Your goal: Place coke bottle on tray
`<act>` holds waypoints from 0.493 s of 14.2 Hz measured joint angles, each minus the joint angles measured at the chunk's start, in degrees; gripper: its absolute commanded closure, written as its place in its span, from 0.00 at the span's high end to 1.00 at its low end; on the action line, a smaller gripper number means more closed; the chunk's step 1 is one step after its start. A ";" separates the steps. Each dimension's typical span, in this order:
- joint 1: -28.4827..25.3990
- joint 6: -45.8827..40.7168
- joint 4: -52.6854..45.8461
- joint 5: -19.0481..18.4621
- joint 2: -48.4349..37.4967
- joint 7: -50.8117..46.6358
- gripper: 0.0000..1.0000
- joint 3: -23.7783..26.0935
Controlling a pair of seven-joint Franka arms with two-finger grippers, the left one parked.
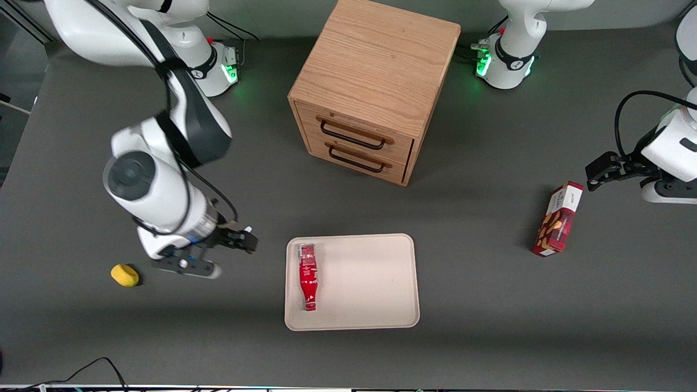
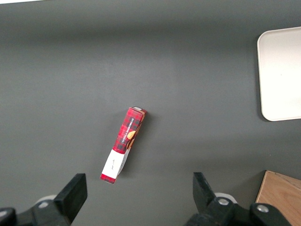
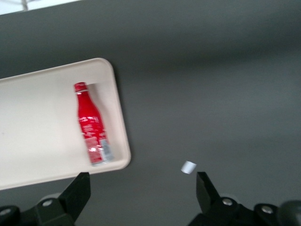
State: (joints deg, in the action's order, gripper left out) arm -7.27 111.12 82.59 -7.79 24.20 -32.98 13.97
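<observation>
The slim red bottle [image 1: 307, 276], white script on its side and a silvery base, lies flat on the beige tray [image 1: 370, 283]. The claw [image 1: 239, 239] hangs wide and empty above the table [image 1: 490, 305], beside the tray.

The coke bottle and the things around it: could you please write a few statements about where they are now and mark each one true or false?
1. The coke bottle lies on its side on the tray. True.
2. The gripper is shut on the bottle. False: it is open, holds nothing, and hangs over bare table beside the tray, toward the working arm's end.
3. The snack box lies on the tray. False: it lies on the table toward the parked arm's end.
4. The drawer cabinet stands farther from the front camera than the tray. True.
5. A yellow object lies on the table near the working arm. True.
</observation>
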 measured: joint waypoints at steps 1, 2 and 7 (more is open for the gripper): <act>1.52 -0.01 3.21 0.00 -3.52 1.17 1.00 0.00; 2.94 -0.01 6.31 0.01 -6.97 2.99 1.00 0.01; 9.66 -0.05 18.00 4.54 -21.53 18.61 1.00 0.05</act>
State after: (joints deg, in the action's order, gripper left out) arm 2.39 111.06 100.59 -3.26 2.67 -14.37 14.02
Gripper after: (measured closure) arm 0.000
